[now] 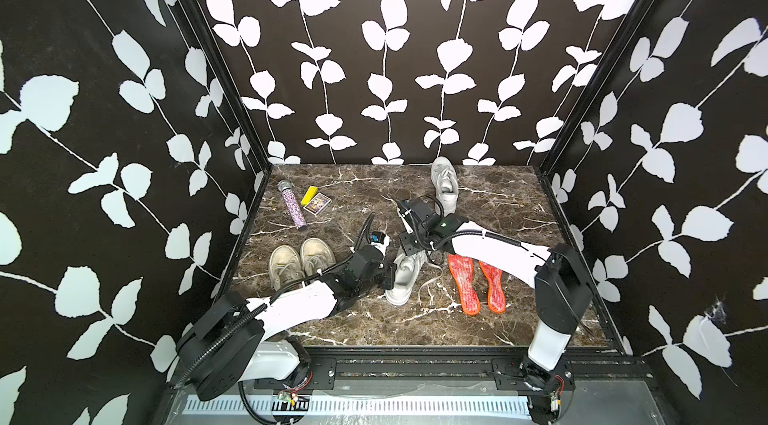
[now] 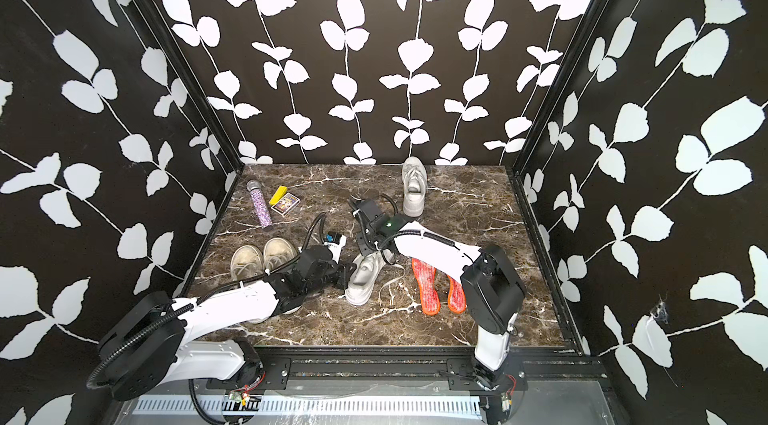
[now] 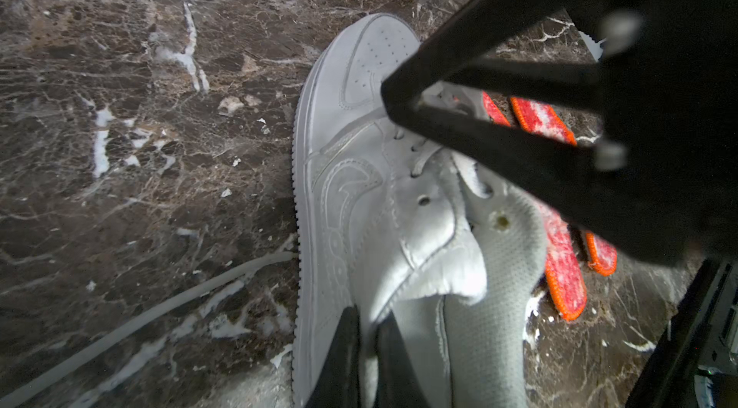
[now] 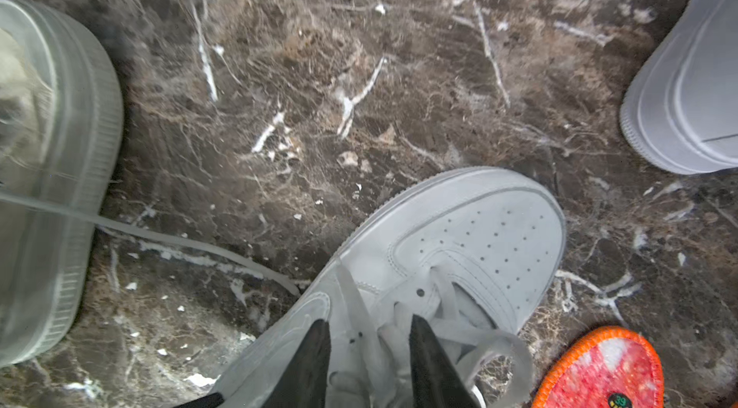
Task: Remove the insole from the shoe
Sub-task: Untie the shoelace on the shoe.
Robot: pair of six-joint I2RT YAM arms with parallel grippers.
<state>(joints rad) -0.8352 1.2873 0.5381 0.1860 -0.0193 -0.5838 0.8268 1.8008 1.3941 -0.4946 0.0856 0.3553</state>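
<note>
On the left of the desk (image 1: 498,211) stands a pair of beige sneakers (image 1: 301,265). Beside them, the left end effector (image 3: 369,318) is clenched on the collar of the white shoe (image 1: 405,277), in the middle front. The right end effector (image 4: 369,322) is over its laces, fingers a little apart; whether it grips them I cannot tell. Just right of the shoe, two orange insoles (image 1: 465,283) lie flat.
</note>
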